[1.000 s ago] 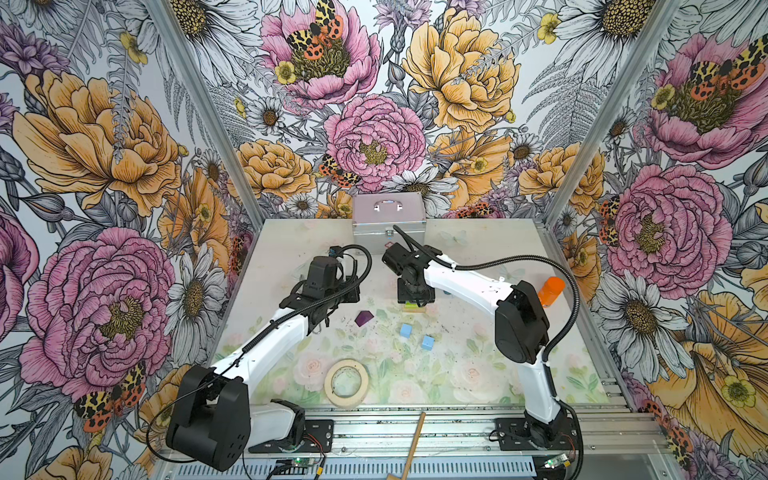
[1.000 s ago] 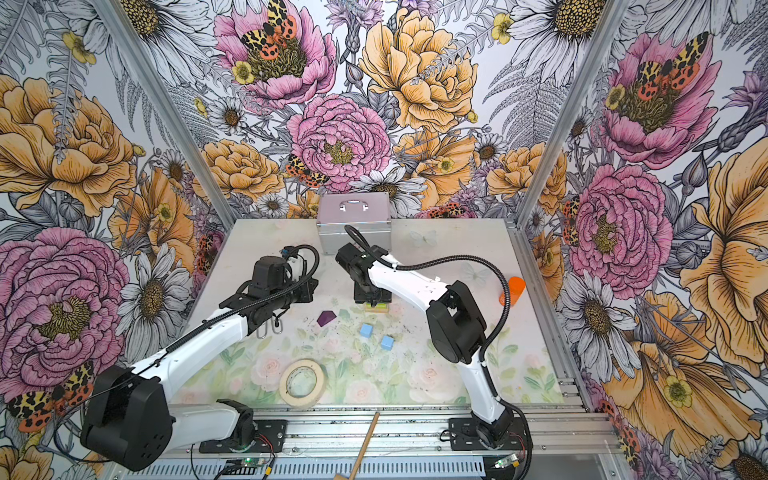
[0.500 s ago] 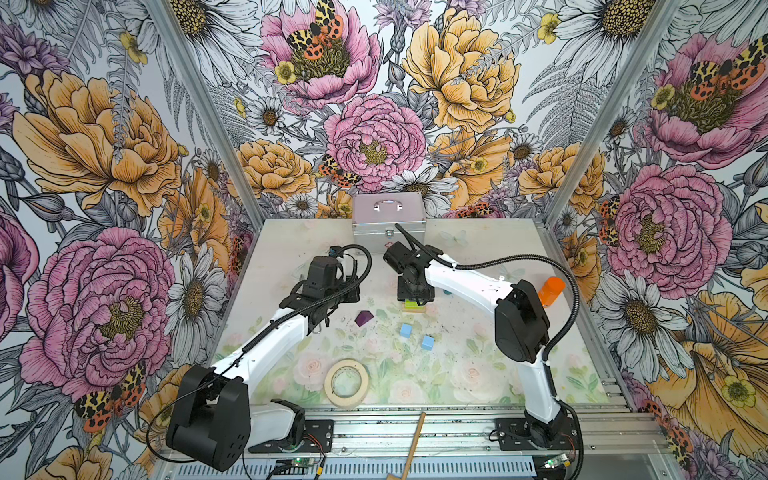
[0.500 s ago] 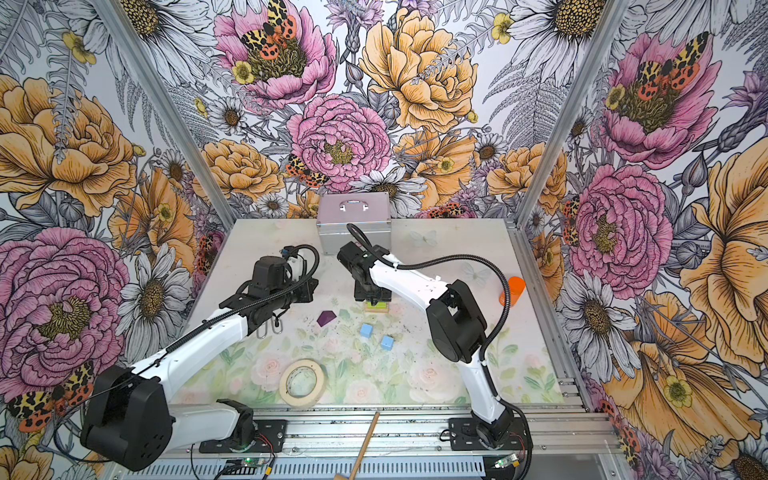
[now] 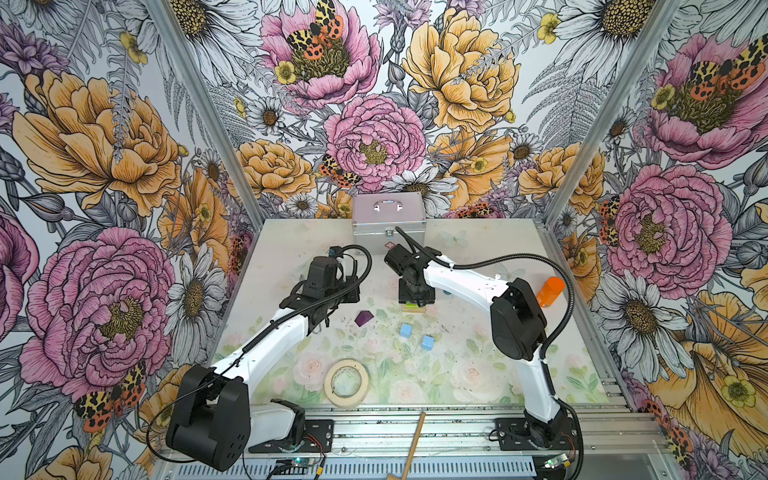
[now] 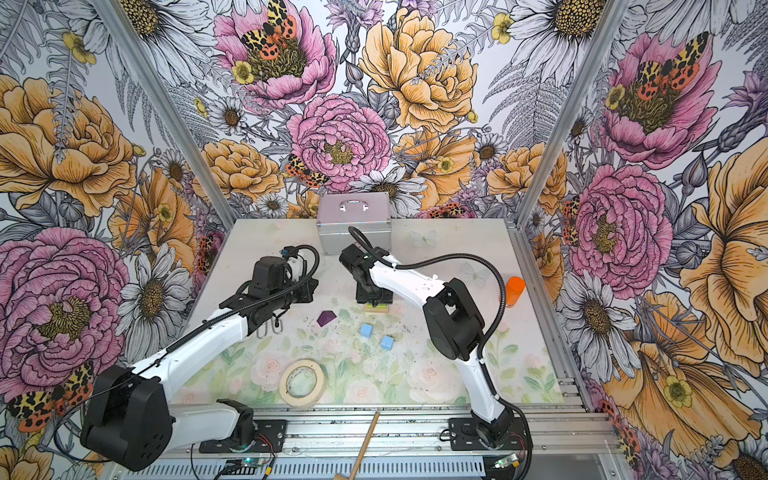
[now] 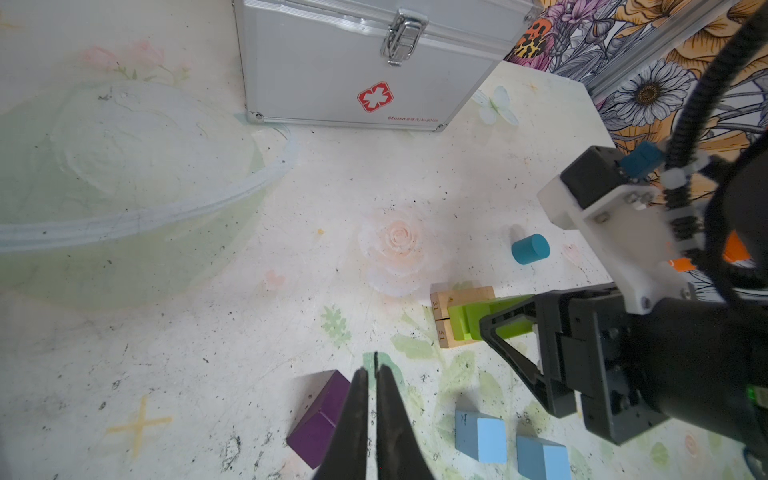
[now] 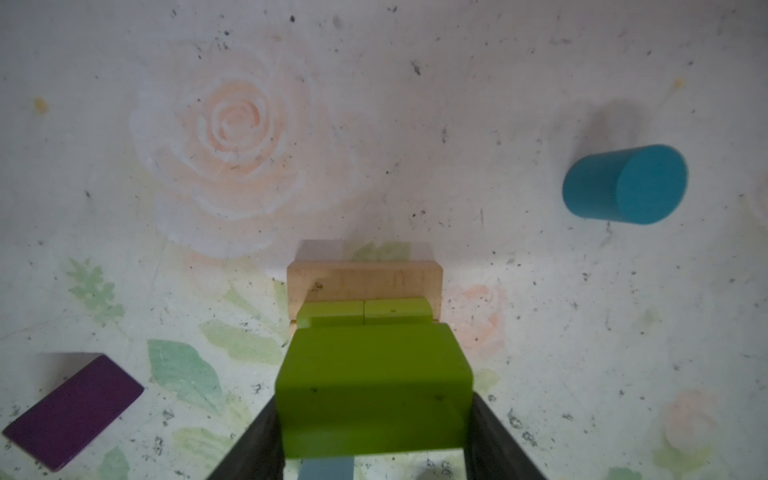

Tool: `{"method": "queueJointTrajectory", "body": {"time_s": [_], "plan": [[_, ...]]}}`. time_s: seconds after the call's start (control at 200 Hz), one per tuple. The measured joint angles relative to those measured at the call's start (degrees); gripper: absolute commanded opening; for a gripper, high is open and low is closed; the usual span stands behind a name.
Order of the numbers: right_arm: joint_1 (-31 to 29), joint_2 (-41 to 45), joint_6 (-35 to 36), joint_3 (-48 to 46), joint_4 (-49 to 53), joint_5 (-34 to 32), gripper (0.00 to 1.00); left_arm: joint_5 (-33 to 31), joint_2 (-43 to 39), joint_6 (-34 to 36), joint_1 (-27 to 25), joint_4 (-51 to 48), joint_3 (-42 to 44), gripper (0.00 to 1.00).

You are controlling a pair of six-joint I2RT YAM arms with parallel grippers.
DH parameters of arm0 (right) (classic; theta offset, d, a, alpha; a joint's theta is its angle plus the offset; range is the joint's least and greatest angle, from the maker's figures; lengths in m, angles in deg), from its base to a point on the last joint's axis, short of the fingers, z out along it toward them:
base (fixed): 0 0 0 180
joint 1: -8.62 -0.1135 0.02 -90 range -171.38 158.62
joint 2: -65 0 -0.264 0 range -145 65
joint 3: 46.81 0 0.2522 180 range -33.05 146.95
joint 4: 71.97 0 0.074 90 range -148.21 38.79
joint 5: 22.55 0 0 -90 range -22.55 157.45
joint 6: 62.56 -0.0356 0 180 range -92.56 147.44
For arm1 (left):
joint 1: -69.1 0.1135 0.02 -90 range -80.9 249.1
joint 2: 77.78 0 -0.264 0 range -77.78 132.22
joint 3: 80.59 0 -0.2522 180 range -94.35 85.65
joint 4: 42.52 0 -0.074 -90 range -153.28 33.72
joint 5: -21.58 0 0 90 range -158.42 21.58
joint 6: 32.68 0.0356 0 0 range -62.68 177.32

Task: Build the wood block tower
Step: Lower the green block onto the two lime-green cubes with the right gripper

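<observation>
Obs: right tool (image 8: 374, 415) pinches green block (image 8: 374, 382) over the green pair (image 8: 365, 311) on tan bars (image 8: 363, 278) beneath it. Risk: an off-centre release could tip the block or shove the pair. Idle left tool (image 7: 372, 374) pressed together, empty.

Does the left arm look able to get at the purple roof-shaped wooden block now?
Probably yes, once opened: the shut left hand hovers just beside the purple roof-shaped wooden block, nothing lies between them, and the right hand is apart, holding a lime-green wooden block.

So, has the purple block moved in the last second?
No. The purple block lies in the same spot relative to the tape roll and silver case.
</observation>
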Motion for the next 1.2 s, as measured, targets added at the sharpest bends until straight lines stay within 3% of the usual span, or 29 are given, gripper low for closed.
{"method": "queueJointTrajectory", "body": {"time_s": [1.201], "plan": [[0.0, -0.6, 0.6, 0.0, 0.0, 0.6, 0.00, 0.0, -0.7, 0.1, 0.0, 0.1, 0.4, 0.09]]}}
